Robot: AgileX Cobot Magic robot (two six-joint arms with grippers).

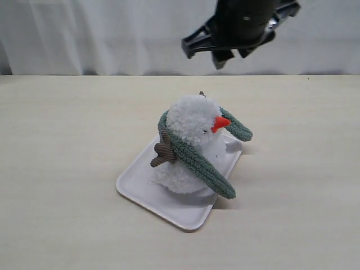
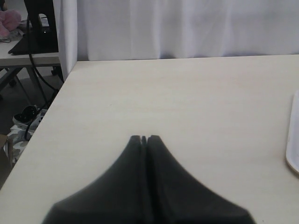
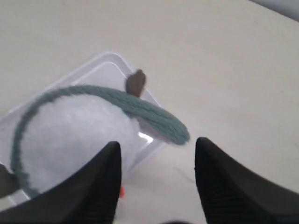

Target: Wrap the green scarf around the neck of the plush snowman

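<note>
Green scarf (image 1: 194,157), ribbed grey-green knit, looped around the neck of the plush snowman (image 1: 194,115), passing behind the fluffy white head and slanting down across the front. One rounded end low in front of the snowman, reaching about as far as the tray's rim; the other sticking out just beside the orange cone nose (image 1: 220,123). Neck itself hidden under the knit. Brown corduroy twig arm (image 1: 163,153) poking out from beneath the scarf, on the side of the snowman away from the nose. Under the snowman, a white rectangular tray (image 1: 140,188), set askew on a pale wooden table (image 1: 67,169). Above and behind the snowman, the right gripper (image 3: 158,149), black, jaws apart and holding nothing, clear of both plush and scarf. Well apart from the snowman, over bare tabletop, the left gripper (image 2: 145,138), jaws pressed together with nothing between them. Behind the snowman, along the table's far edge, a white curtain (image 1: 84,34).
</note>
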